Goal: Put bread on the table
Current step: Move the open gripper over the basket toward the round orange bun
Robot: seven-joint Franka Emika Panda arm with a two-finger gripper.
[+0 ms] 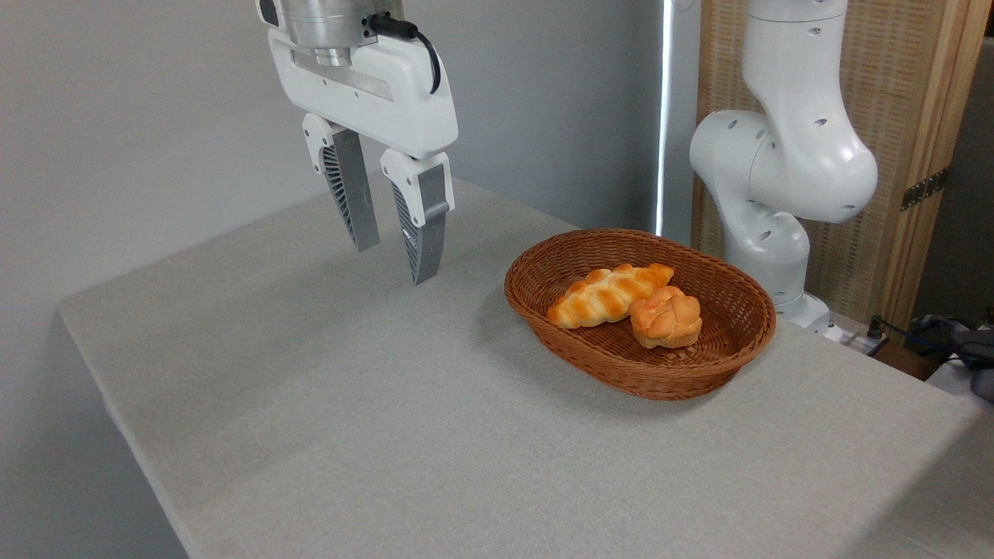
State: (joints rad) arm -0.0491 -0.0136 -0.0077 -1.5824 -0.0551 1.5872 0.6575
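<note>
The bread (666, 316), a small round knotted bun with a golden-orange crust, lies inside the brown wicker basket (745, 341) at the right of the light grey table (349, 404). My gripper (394, 264) hangs above the table, well to the left of the basket and apart from it. Its two ribbed fingers (423, 233) point down with a clear gap and nothing between them, so it is open.
A longer braided loaf (606, 295) lies in the basket, touching the bun's left side. The arm's white base (776, 194) rises behind the basket. A wicker screen (893, 116) stands at the back right. Cables and dark items (955, 341) sit beyond the table's right edge.
</note>
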